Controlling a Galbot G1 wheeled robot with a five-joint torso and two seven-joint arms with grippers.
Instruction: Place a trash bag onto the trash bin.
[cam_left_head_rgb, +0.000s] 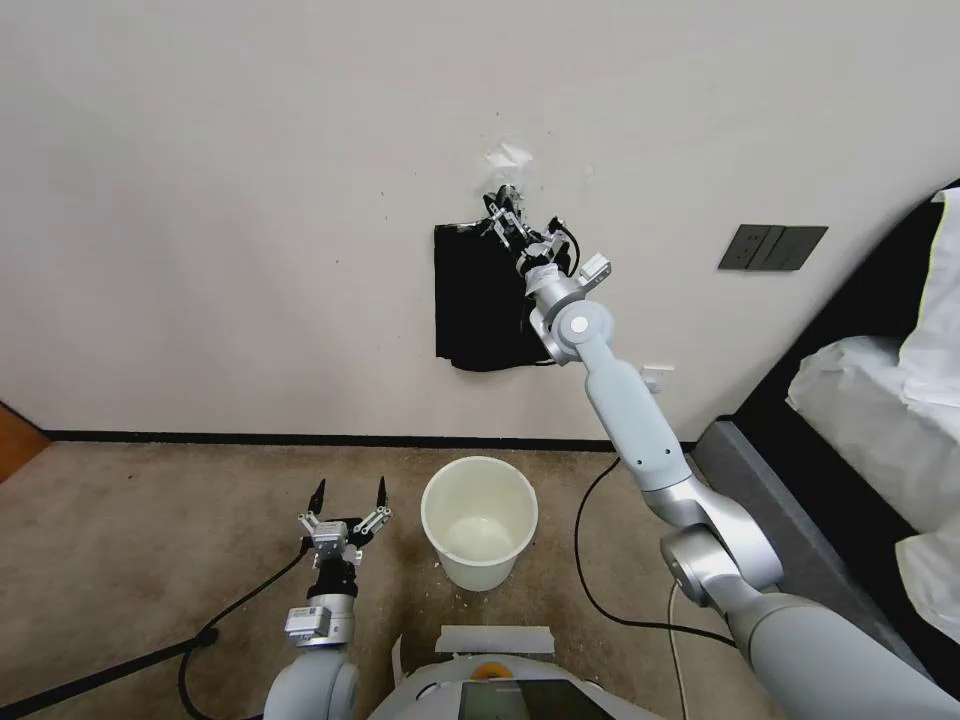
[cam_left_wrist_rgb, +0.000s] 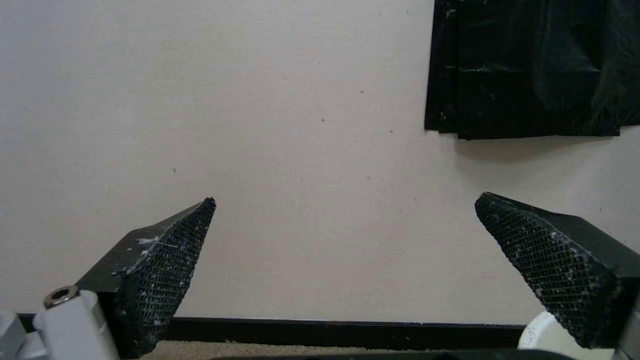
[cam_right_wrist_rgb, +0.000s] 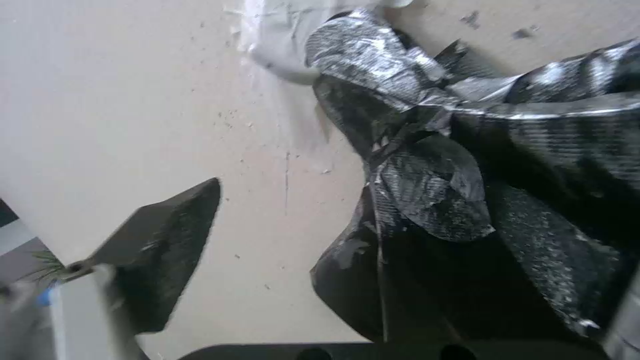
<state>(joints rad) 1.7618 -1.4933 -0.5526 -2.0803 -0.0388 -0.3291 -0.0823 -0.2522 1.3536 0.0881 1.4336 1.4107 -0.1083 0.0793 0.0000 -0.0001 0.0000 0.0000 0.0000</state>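
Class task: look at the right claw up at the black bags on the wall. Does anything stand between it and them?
Nothing visible does. The right claw is open at the gathered top of the bags, one finger against bare wall.

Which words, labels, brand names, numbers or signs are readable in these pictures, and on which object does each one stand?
There are none that can be read.
The black bags on the wall: no print visible.
The trash bin: plain, no label.
The dark switch plate: no marking visible.
The small label on the left arm: too small to read.
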